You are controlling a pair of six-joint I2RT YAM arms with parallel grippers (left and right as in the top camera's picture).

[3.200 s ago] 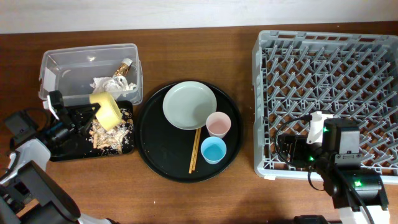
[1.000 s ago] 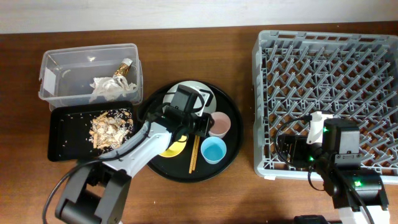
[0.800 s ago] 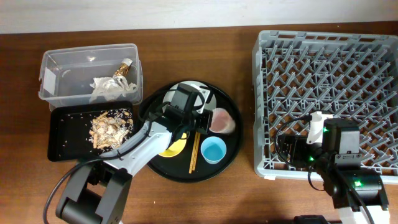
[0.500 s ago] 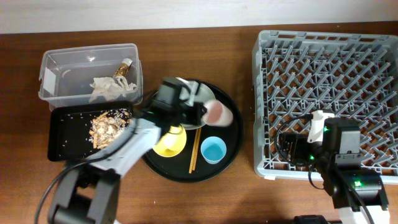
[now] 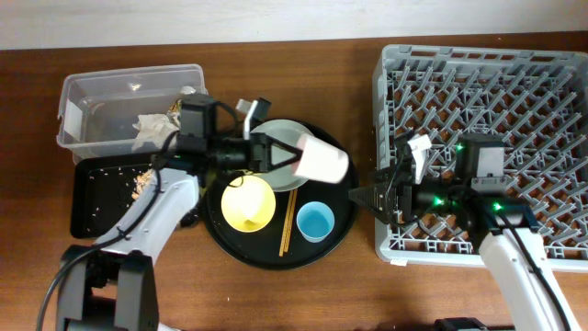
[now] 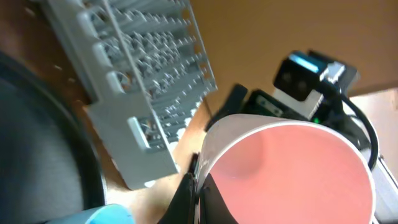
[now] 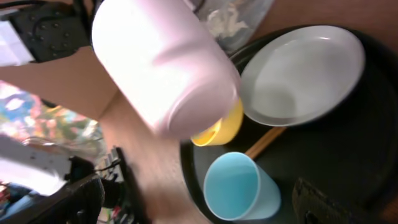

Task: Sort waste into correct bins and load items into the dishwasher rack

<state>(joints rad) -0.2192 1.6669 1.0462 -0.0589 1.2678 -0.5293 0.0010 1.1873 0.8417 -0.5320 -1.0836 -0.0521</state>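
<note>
Left hand (image 5: 292, 158) is clenched on the rim of the pink cup (image 5: 323, 162). The cup hangs tipped on its side above the round tray (image 5: 228, 246), mouth toward the left arm and base toward the rack (image 5: 487, 110). Right hand (image 5: 363, 196) reaches out past the rack's left edge with its jaws spread wide and nothing in them. It is near the cup but apart from it. By the look of it, a pass from one hand to the other is the step in hand.

The waste seems mostly dealt with. Napkins (image 5: 150, 126) lie in the clear tub (image 5: 92, 83), and scraps (image 5: 140, 187) lie in the black bin (image 5: 96, 213) just beside it. I see no waste loose on the surface (image 5: 303, 74), though the left arm hides part of both bins.

Loading has barely begun, since no item shows among the rack's pegs. The plate (image 5: 276, 136), yellow bowl (image 5: 248, 204), blue cup (image 5: 315, 222) and chopsticks (image 5: 288, 225) all sit on the round tray. So the pink cup would be the first item in, with four more to follow.
</note>
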